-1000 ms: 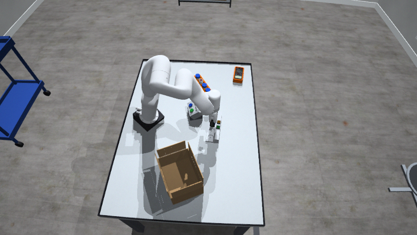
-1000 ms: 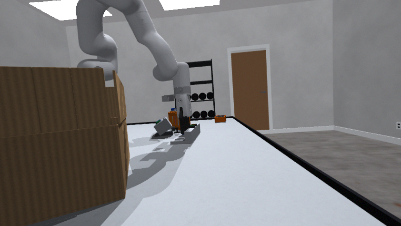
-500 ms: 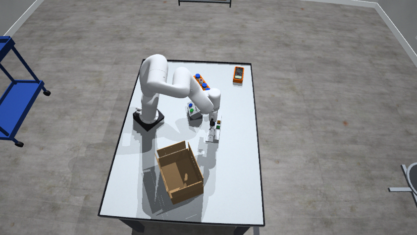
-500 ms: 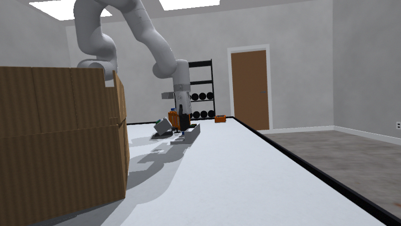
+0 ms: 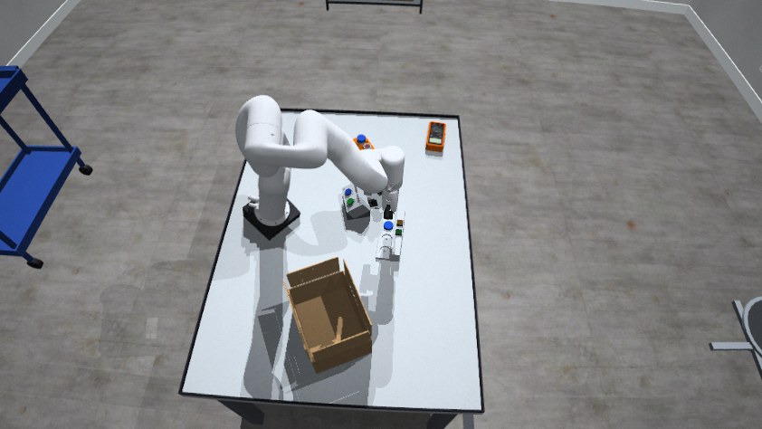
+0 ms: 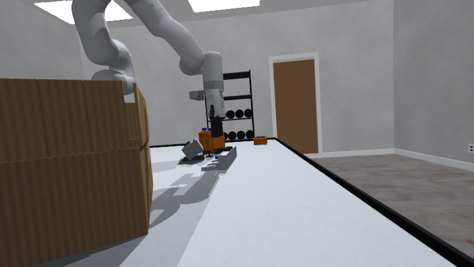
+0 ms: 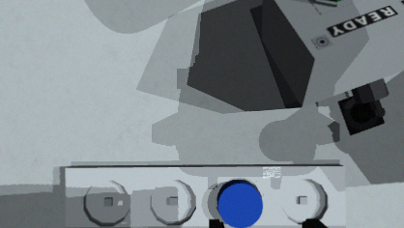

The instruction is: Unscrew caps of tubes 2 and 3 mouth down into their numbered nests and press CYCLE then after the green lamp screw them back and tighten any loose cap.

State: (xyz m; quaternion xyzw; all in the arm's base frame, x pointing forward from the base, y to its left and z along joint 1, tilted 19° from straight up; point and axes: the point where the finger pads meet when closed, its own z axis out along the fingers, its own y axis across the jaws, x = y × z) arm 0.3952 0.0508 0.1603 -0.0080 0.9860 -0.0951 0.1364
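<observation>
Claw (image 7: 261, 225) parted, holding nothing, above round blue cap (image 7: 240, 203) in grey cap tray (image 7: 72, 179) with 4 nests.

Table (image 5: 426, 319): arm base (image 5: 250, 217) at one edge; key housing (image 5: 354, 204) just beside cap tray (image 5: 390, 250); one cap (image 7: 240, 203) in a nest; box (image 5: 328, 314) near tray; meter (image 5: 435, 136) at far corner.
</observation>
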